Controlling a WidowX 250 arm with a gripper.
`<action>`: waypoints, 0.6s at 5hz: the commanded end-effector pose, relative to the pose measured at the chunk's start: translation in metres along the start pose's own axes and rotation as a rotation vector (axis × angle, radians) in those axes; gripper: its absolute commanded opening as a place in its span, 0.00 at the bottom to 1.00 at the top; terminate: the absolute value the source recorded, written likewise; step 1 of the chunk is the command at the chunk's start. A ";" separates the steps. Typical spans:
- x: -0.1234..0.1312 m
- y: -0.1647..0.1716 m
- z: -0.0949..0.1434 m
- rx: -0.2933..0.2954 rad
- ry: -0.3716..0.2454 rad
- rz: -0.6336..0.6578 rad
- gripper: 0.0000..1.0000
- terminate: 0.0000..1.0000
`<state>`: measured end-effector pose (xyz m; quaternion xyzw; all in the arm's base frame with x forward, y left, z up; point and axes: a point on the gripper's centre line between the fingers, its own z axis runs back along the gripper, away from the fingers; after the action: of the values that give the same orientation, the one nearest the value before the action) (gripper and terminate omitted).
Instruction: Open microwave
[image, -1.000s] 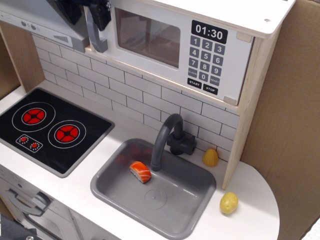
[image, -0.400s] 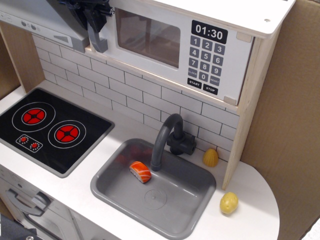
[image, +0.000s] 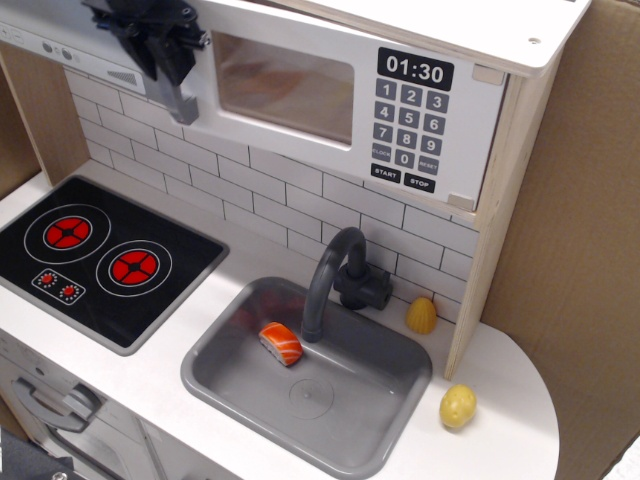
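Observation:
The white toy microwave (image: 400, 100) sits under the top shelf, with a black clock display reading 01:30 and a grey keypad at its right. Its windowed door (image: 285, 85) stands slightly ajar, swung out at its left edge. My black gripper (image: 160, 45) is at the top left, shut on the grey vertical bar handle (image: 180, 100) at the door's left edge. The upper part of the handle is hidden behind the gripper.
A black two-burner stovetop (image: 100, 255) lies at the left. A grey sink (image: 305, 385) with a grey faucet (image: 335, 275) holds a piece of salmon sushi (image: 281, 343). Two yellow toy foods (image: 421, 315) (image: 458, 405) lie at the right. A brown cardboard wall (image: 580, 250) stands at the right.
My gripper has moved left and outward with the handle. The door's left edge has swung away from the microwave body, from closed to slightly ajar.

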<state>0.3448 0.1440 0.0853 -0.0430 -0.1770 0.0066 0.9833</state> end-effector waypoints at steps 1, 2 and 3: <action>-0.027 -0.010 0.051 -0.022 0.032 -0.009 1.00 0.00; -0.035 -0.022 0.093 -0.147 0.166 0.020 1.00 0.00; -0.017 -0.028 0.122 -0.253 0.234 0.093 1.00 0.00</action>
<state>0.2868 0.1213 0.1771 -0.1855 -0.0424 0.0309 0.9812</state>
